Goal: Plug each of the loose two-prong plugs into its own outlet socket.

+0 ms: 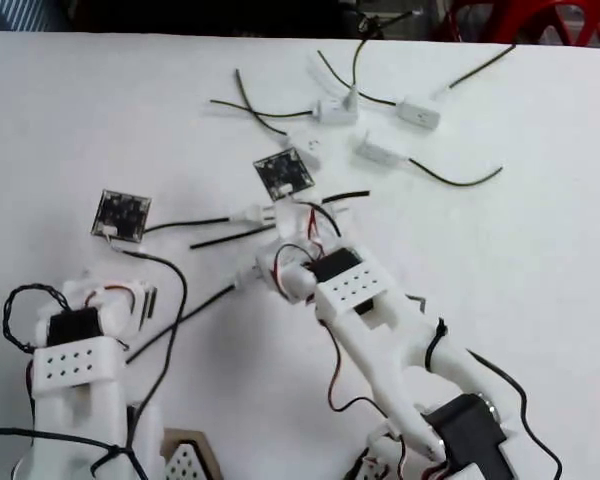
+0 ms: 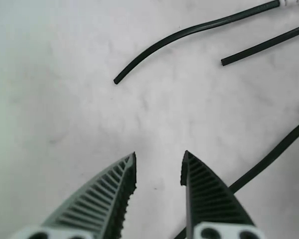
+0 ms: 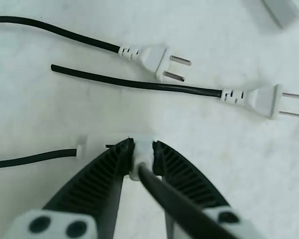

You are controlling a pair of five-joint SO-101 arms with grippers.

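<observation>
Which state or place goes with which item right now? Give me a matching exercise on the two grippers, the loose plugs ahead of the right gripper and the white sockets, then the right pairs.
Things:
1. left gripper
2. right gripper
3. two loose plugs
4. white sockets

States or places:
A. lying flat on the table, prongs bare
B. on the far part of the table, beyond both arms
C. open and empty above bare tabletop
D. shut on a white plug

Pairs: 1-C, 2-D, 3-A, 4-B.
</observation>
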